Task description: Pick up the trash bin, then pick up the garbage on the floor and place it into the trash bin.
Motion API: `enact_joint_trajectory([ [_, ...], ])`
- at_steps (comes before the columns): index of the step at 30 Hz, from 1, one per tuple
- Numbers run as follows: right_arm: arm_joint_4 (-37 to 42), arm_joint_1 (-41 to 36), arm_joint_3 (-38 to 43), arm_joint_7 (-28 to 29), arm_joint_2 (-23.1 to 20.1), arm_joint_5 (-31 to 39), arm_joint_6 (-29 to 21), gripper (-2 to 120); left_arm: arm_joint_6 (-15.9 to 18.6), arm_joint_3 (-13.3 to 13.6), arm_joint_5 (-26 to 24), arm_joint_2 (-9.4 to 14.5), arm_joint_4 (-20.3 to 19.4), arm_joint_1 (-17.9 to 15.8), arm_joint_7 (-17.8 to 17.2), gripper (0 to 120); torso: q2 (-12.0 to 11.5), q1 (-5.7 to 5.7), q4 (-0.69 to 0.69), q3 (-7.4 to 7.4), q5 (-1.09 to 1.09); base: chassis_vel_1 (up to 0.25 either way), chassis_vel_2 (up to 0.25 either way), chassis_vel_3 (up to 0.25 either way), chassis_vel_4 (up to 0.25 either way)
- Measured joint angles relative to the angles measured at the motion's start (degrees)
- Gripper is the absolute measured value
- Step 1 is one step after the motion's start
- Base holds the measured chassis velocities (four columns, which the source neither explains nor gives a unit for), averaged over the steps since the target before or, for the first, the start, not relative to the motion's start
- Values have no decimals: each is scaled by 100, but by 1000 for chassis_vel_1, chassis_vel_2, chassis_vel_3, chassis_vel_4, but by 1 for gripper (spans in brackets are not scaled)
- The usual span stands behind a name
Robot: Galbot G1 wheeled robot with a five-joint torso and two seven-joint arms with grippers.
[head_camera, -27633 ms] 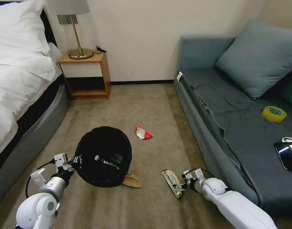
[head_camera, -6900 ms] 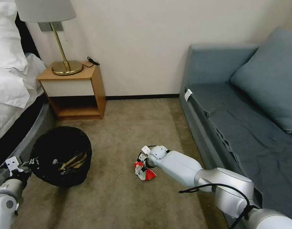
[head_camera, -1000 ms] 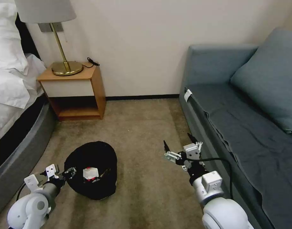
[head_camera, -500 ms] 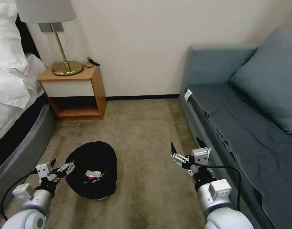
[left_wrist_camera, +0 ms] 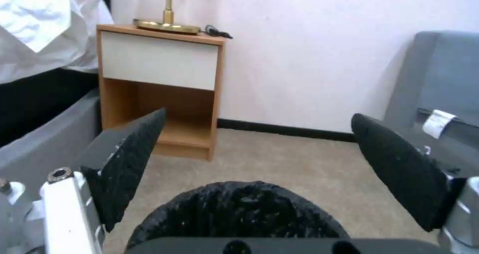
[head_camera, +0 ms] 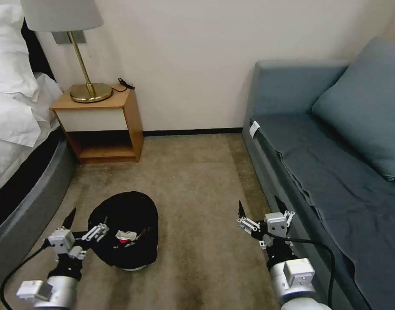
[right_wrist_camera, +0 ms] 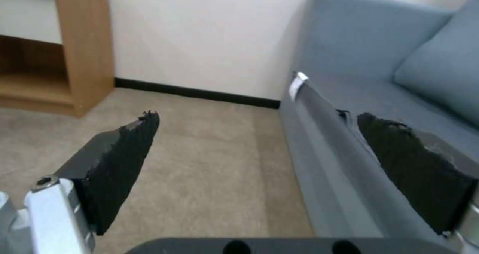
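The trash bin (head_camera: 133, 206), a round black mesh basket, stands upright on the carpet left of centre. Garbage lies inside it: a red-and-white crumpled wrapper (head_camera: 125, 235) shows on top, and the rest is dark and hard to make out. My left gripper (head_camera: 86, 224) is open at the bin's near left side, holding nothing. In the left wrist view the bin's rim (left_wrist_camera: 239, 205) sits just ahead of the spread left gripper (left_wrist_camera: 258, 116). My right gripper (head_camera: 260, 209) is open and empty over the carpet beside the sofa, its fingers spread in the right wrist view (right_wrist_camera: 258, 116).
A wooden nightstand (head_camera: 98, 125) with a brass lamp (head_camera: 90, 90) stands against the back wall. The bed (head_camera: 16, 142) runs along the left and the blue-grey sofa (head_camera: 326, 172) along the right. Open carpet (head_camera: 193, 172) lies between them.
My left gripper has opened, let go of the bin's rim and drawn back toward me. My right arm has also pulled back. The bin stays on the floor.
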Motion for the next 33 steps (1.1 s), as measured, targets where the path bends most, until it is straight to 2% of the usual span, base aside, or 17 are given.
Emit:
enact_joint_trajectory([
  [1,-27,-21,32,-1,95,-66,20,100,50,99,151,-28,-129,38,-160,100,0,0,0,0,0,0,0,0,0],
  [2,-27,-21,32,-1,95,-66,20,100,50,99,151,-28,-129,38,-160,100,0,0,0,0,0,0,0,0,0],
  [5,-100,9,120,-3,195,-76,23,100,135,415,325,-31,-296,159,-385,100,0,0,-1,0,0,0,0,0,0],
  [6,-100,9,120,-3,195,-76,23,100,135,415,325,-31,-296,159,-385,100,0,0,-1,0,0,0,0,0,0],
  [8,-173,78,184,-3,230,-77,26,100,187,760,437,-14,-342,222,-550,100,0,0,0,0,1,0,0,0,0],
  [9,-219,112,227,-2,247,-78,26,100,203,1091,670,9,-320,226,-710,100,0,0,-1,0,-1,0,0,0,0],
  [16,-319,131,319,19,332,-148,95,100,15,1755,948,171,-276,378,-1057,100,0,0,0,0,0,0,0,0,0],
  [22,-334,144,375,18,354,-161,123,100,-132,1767,1001,246,-277,431,-1193,100,0,0,0,1,0,0,0,0,0],
  [27,-355,149,421,18,344,-137,153,100,-226,1599,988,265,-271,435,-1196,100,0,0,0,1,0,0,0,0,0],
  [33,-357,163,469,21,186,20,192,100,-326,1549,1049,152,-303,425,-1225,100,0,0,0,0,0,0,0,0,0],
])
